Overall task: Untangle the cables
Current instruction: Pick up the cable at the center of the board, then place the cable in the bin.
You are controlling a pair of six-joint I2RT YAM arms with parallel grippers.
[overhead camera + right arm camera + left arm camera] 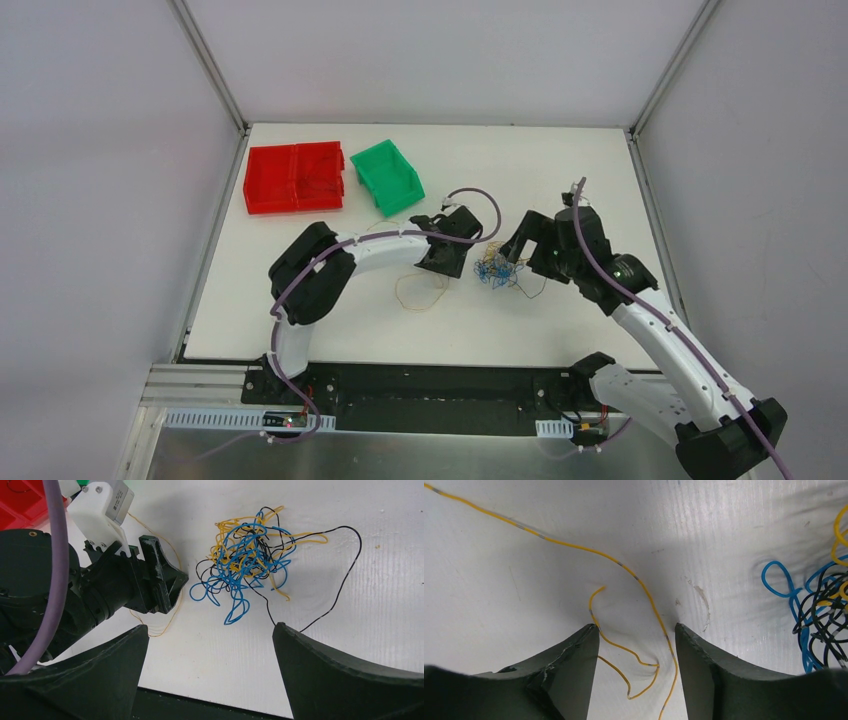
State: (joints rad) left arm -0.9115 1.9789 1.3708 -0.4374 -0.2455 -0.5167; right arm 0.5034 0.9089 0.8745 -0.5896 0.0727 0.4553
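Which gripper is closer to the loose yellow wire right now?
Left. The left gripper straddles the loose yellow wire, which runs between its open fingers. The right gripper is off to the side, open over the tangled clump.

The left arm [370,248] and right arm [650,315] bend inward, tips near each other. The left claw [636,630] points down with jaws partly apart; the right claw [210,630] is spread wide.

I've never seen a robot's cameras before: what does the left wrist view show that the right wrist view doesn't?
Left wrist only: the kinked end of the loose yellow wire inside the open left gripper. Right wrist only: the whole tangled clump, the left gripper from outside, a red bin. Both: blue, black and yellow clump strands on the white table.
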